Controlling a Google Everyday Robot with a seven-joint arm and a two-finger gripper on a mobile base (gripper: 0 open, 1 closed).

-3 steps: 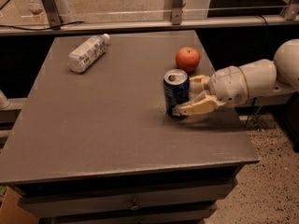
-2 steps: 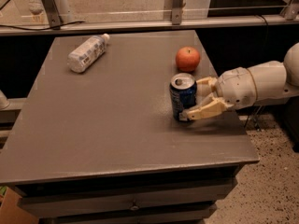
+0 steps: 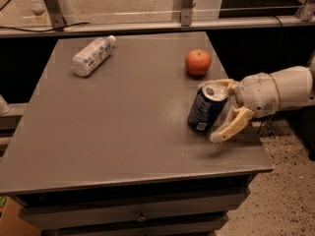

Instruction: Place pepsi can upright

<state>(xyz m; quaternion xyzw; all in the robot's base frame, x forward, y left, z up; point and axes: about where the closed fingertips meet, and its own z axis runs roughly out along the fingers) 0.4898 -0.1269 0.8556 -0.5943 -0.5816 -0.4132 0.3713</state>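
Observation:
The dark-blue pepsi can (image 3: 205, 108) stands tilted on the table near the right edge. Its silver top leans right, toward the gripper, and its base rests on the table. My gripper (image 3: 209, 112) reaches in from the right, with the can between its cream fingers. The far finger (image 3: 221, 83) lies against the can's top rim. The near finger (image 3: 231, 127) is spread away from the can's lower side, with a gap showing. The gripper is open.
A red apple (image 3: 198, 62) sits just behind the can. A clear plastic bottle (image 3: 91, 56) with a white label lies on its side at the back left. The grey table's (image 3: 113, 132) right edge is under the gripper. A rail runs behind it.
The gripper and can have shifted right toward the table edge. The can has gone from upright to tilted toward the gripper, and the near finger has spread away from it.

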